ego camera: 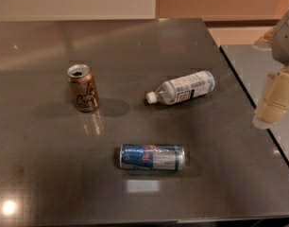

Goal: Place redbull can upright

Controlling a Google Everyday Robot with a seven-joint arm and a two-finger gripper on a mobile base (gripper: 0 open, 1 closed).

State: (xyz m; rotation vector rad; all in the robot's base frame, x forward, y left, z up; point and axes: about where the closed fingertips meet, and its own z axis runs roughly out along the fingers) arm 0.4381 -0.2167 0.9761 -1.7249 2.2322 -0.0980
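redbull can (152,156) lying on its side on worktop (40,141), near front edge, centre. claw (272,100) at far right of view, over worktop's right edge, well apart from can, up-right of it. claw state: open. long axis left-right, parallel to front edge; top end unclear.

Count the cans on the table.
2: the redbull can lying on its side near the front, the copper-brown can upright at left. The end effector hangs at the right edge, touching neither.

On the table (45,169): redbull can (152,156) in front, upright can (83,90) back-left, bottle (182,88) back-right, gripper (273,102) far right
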